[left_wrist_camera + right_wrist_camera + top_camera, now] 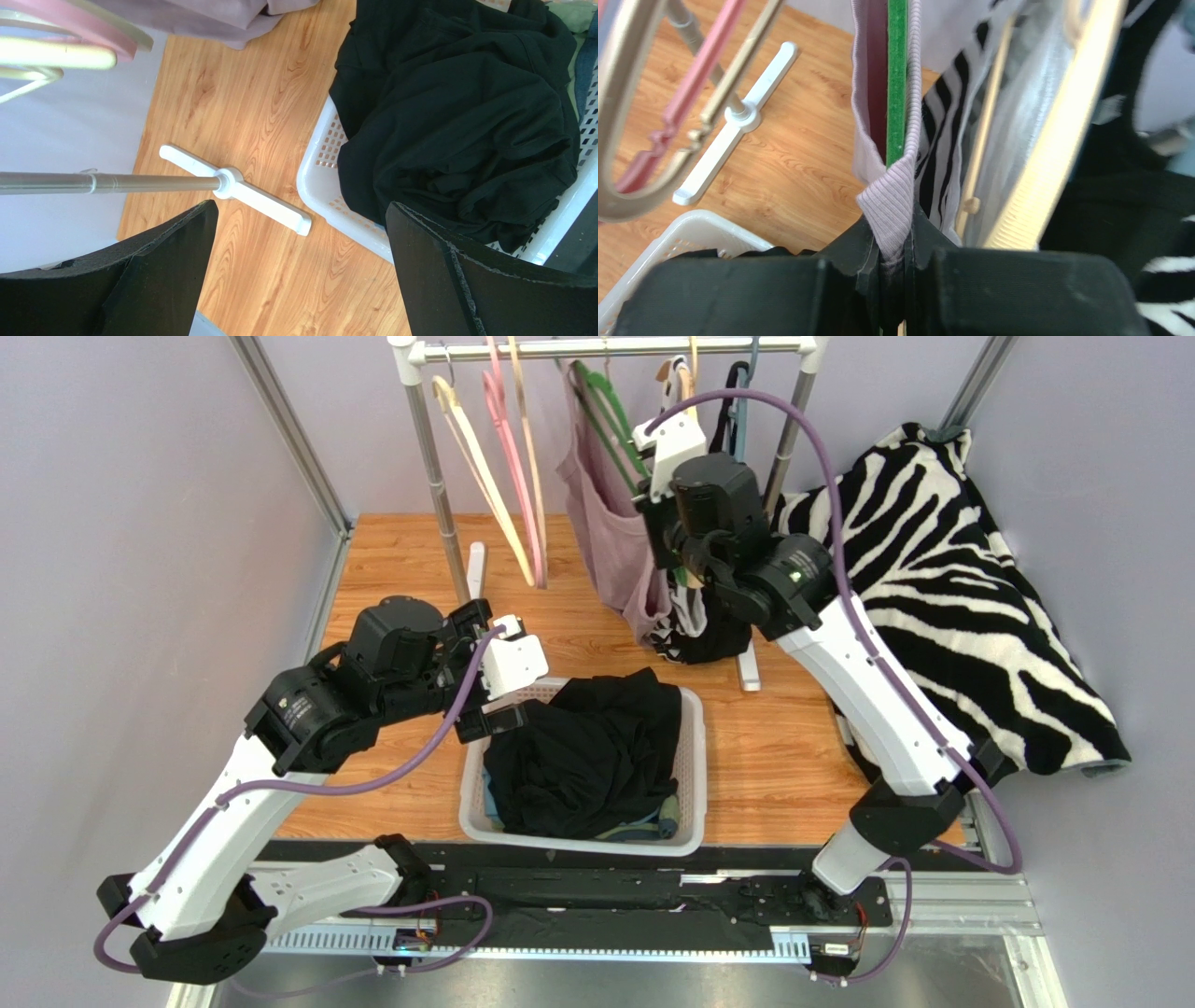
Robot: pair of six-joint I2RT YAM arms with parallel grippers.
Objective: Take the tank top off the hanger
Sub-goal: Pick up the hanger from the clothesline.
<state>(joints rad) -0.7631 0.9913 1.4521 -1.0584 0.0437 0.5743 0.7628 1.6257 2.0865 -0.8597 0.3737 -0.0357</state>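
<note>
Wooden counter [386, 567] below: right claw [896, 262] pinches the tank top [889, 203] beside its green hanger [897, 70]; left claw [298, 217] gapes wide.

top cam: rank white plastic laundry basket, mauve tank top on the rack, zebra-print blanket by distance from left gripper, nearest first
From the left gripper:
1. white plastic laundry basket: right beside the gripper, at the basket's far left corner.
2. mauve ribbed tank top: hanging on the rack, farther back and to the right.
3. zebra-print blanket: far right side.
</note>
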